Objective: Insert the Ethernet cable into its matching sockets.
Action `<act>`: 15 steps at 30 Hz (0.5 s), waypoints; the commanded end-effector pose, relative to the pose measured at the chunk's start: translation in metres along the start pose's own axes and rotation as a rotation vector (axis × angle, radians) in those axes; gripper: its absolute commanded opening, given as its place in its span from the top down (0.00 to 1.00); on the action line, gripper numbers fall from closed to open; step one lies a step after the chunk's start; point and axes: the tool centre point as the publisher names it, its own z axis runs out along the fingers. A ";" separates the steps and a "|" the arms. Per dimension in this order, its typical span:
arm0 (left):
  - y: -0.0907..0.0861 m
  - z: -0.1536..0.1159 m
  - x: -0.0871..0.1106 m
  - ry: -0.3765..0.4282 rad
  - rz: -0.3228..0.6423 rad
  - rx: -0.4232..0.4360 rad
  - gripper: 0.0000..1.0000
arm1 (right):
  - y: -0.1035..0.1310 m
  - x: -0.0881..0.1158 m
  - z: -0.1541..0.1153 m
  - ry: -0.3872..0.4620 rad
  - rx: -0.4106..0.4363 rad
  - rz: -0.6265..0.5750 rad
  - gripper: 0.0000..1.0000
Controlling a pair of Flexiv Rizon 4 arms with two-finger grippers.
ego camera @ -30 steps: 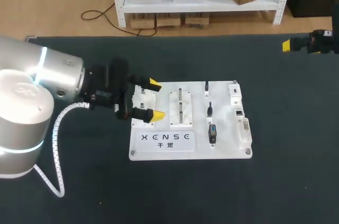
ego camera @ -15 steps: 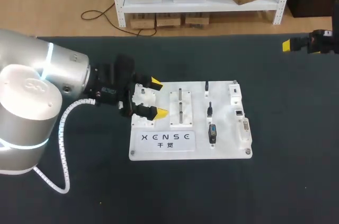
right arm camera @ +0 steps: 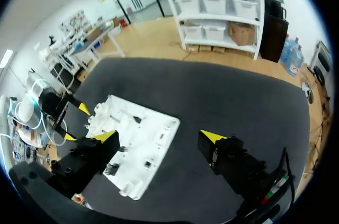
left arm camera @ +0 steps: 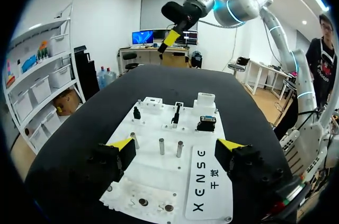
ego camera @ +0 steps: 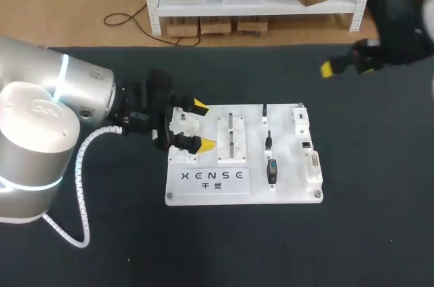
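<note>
Head view, left end effector (ego camera: 201, 125) over board (ego camera: 293, 186)

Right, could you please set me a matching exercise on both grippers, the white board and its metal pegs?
1. yellow-tipped left gripper
2. yellow-tipped right gripper
3. white rectangular plastic board
4. three slim metal pegs

A. standing upright on the board
B. open, at the board's left end
C. lying flat on the dark table
D. open, above the table, clear of the board

Pairs: 1-B, 2-D, 3-C, 4-A.
</note>
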 end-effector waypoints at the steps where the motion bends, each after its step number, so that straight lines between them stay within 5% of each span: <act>1: 0.000 0.000 0.001 -0.003 0.001 0.000 0.00 | 0.037 -0.006 0.011 0.081 0.146 0.015 0.00; 15: 0.000 0.000 0.001 -0.003 0.001 0.000 0.00 | 0.081 0.042 0.060 0.306 0.319 0.089 0.00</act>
